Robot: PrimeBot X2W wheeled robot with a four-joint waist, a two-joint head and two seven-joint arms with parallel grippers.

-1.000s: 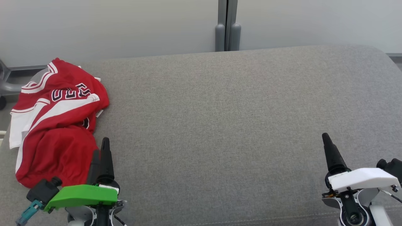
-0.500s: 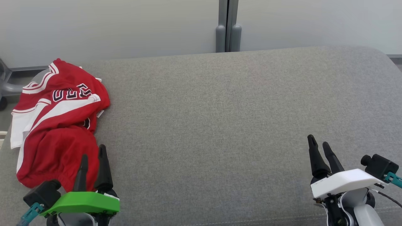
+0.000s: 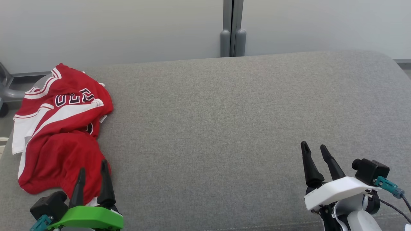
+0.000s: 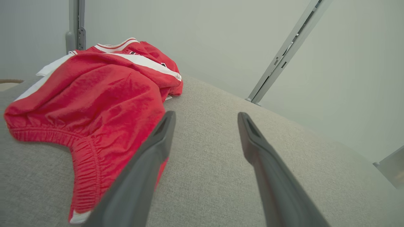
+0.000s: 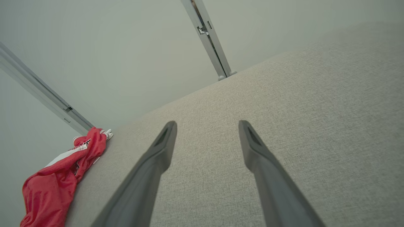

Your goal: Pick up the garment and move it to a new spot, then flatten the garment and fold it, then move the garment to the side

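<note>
A crumpled red garment (image 3: 61, 134) with white stripes and dark lettering lies at the left end of the grey cushioned surface (image 3: 224, 122). In the left wrist view the garment (image 4: 94, 94) shows its elastic waistband close ahead. My left gripper (image 3: 93, 165) hovers open at the garment's near edge, its left finger over the red cloth, nothing between its fingers. At the lower right my right gripper (image 3: 314, 147) stands open over bare cushion, far from the garment (image 5: 60, 176).
A pale wall with a grey vertical post (image 3: 232, 29) runs behind the cushion. A grey chair base (image 3: 6, 89) stands off the left end. The cushion's rounded right end (image 3: 395, 67) drops off at the far right.
Both grippers have drawn back toward the lower edge and turned so both fingers show; the right one also shifted left. The camera tilted slightly, so the scene sits lower. The garment has not moved.
</note>
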